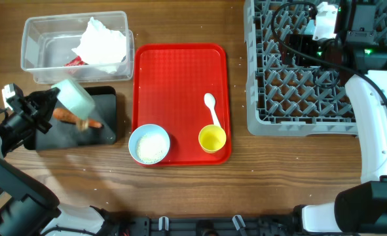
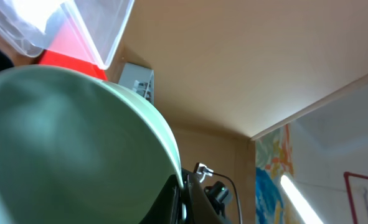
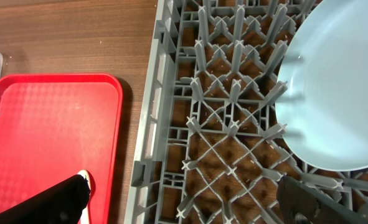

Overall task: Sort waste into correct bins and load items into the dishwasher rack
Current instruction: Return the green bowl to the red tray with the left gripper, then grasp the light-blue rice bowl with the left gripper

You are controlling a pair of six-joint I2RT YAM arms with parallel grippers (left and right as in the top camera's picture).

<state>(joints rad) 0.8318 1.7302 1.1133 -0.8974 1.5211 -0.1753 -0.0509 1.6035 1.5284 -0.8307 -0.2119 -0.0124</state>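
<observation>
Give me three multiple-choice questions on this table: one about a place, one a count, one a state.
1. Where is the white plastic spoon? A on the flat red plastic tray B on bare wood C on the floor
2. How many things lie on that tray? A two B three C five
3. How is the round teal bowl? A upside down B broken C tipped in the left gripper
Answers: A, beside the small yellow cup; B, spoon, cup and light blue bowl of rice; C, gripped above the black rectangular tray.
</observation>
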